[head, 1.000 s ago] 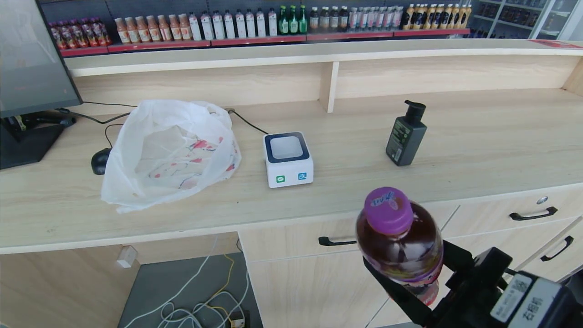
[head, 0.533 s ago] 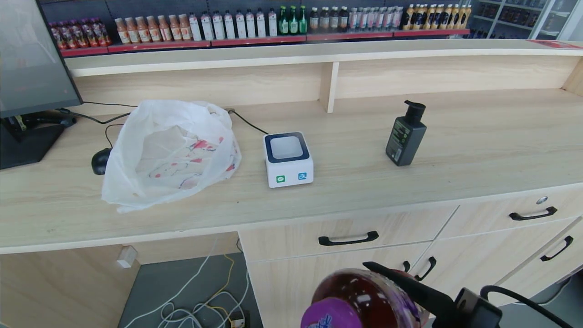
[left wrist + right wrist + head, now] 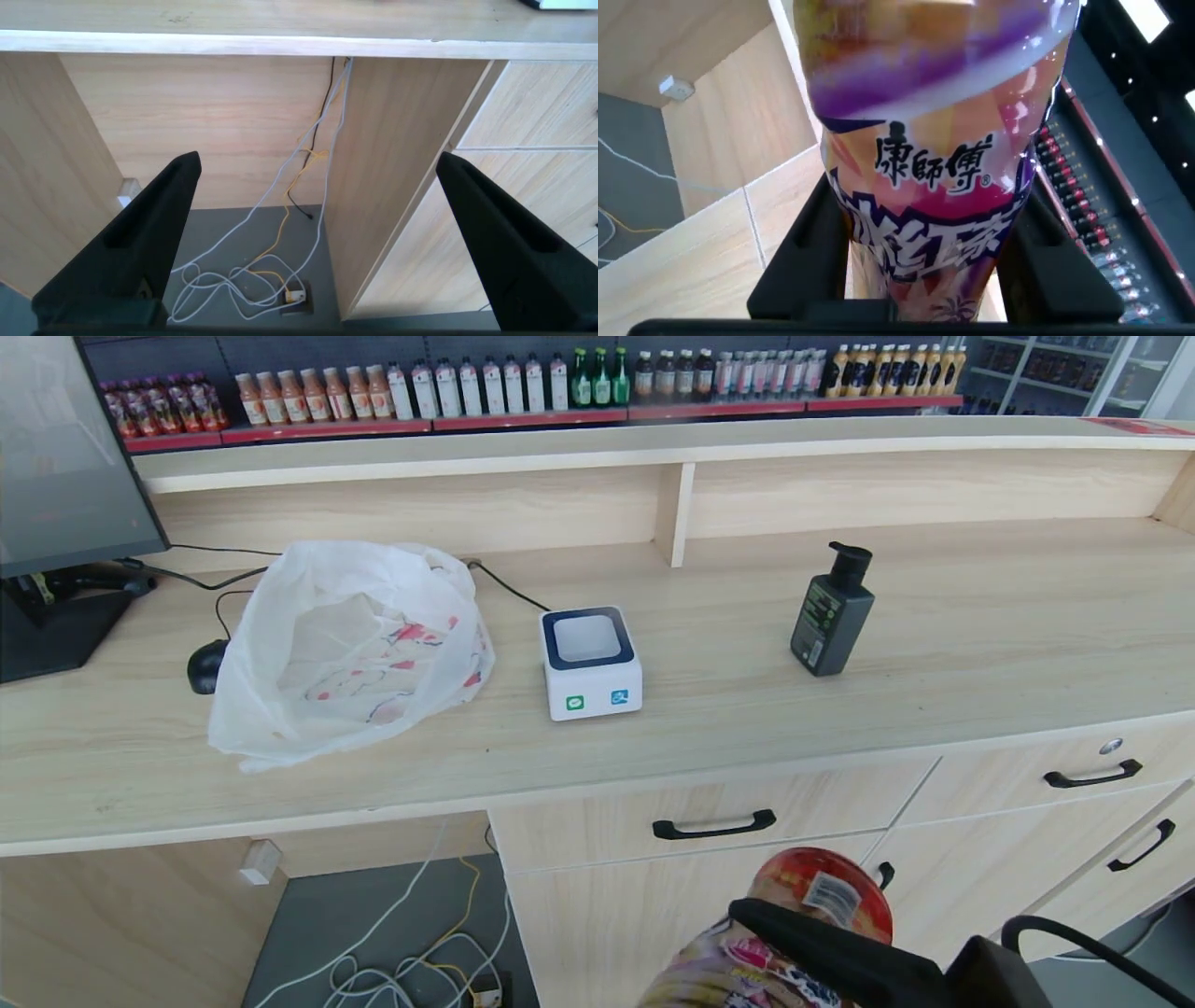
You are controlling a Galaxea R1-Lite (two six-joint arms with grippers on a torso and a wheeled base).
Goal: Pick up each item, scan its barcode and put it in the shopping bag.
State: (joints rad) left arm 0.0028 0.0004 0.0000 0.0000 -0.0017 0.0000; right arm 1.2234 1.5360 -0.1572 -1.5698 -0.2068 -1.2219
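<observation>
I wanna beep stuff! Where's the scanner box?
Head view: the scanner box sits on the counter, between the shopping bag to its left and the pump bottle.

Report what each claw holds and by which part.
Right claw grips the drink bottle around its labelled body. Left claw is open, holding nothing.

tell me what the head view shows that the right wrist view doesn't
Head view: the shopping bag, the scanner and the pump bottle standing on the counter, plus a monitor and a mouse. Right wrist view: a close-up of the purple label on the drink bottle. Both: that drink bottle clamped in the right end effector, wooden cabinet fronts and stocked store shelves.
</observation>
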